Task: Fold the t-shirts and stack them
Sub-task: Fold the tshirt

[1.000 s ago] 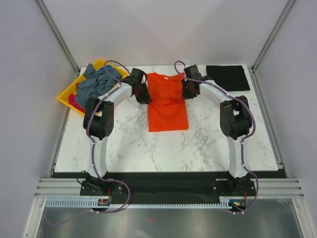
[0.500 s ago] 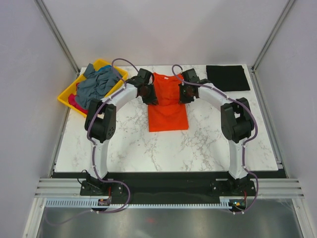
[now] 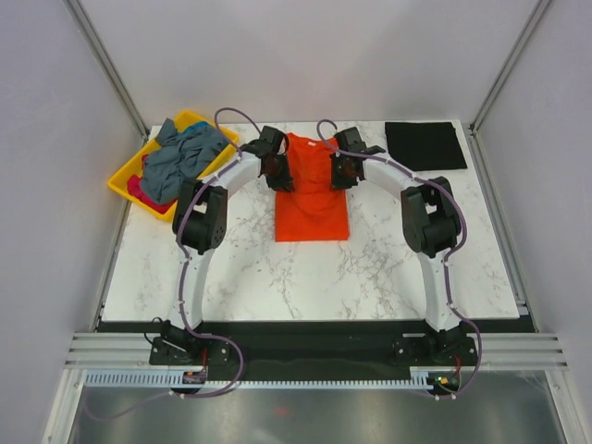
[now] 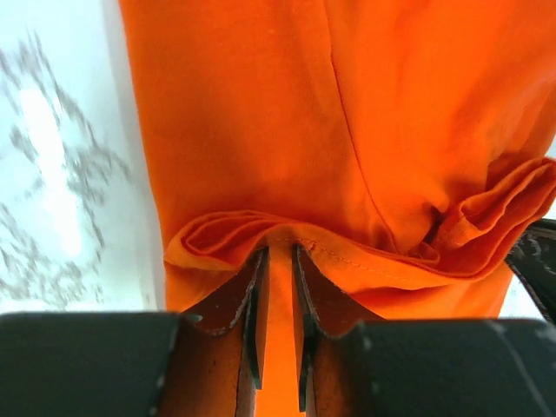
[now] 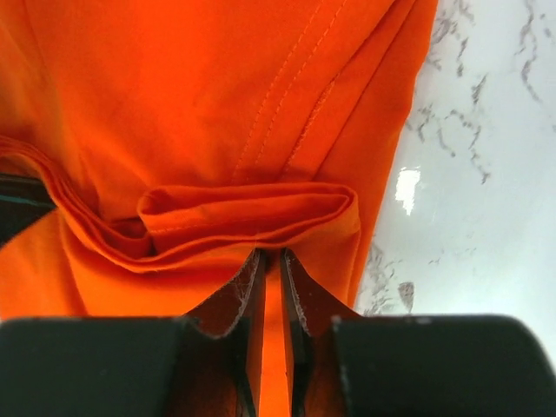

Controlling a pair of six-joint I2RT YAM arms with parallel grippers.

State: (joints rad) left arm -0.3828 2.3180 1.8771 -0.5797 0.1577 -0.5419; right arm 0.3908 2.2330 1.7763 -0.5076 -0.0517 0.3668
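A white marble-patterned table (image 3: 277, 277) stands between pale walls, and both arms reach from its near edge toward the far middle. There lies a bright orange cloth t-shirt (image 3: 313, 199), narrowed to a long strip, with its hem nearest and its collar toward the far edge. The left gripper (image 4: 278, 254) is clenched on a bunched fold at the shirt's left edge, with orange cloth pinched between its dark fingers. The right gripper (image 5: 271, 256) grasps a matching fold at the right edge. At the far left corner, a yellow plastic tray (image 3: 122, 186) holds a crumpled grey-blue t-shirt (image 3: 180, 157) over a pink one (image 3: 139, 189). A folded black t-shirt (image 3: 425, 144) lies flat at the far right corner.
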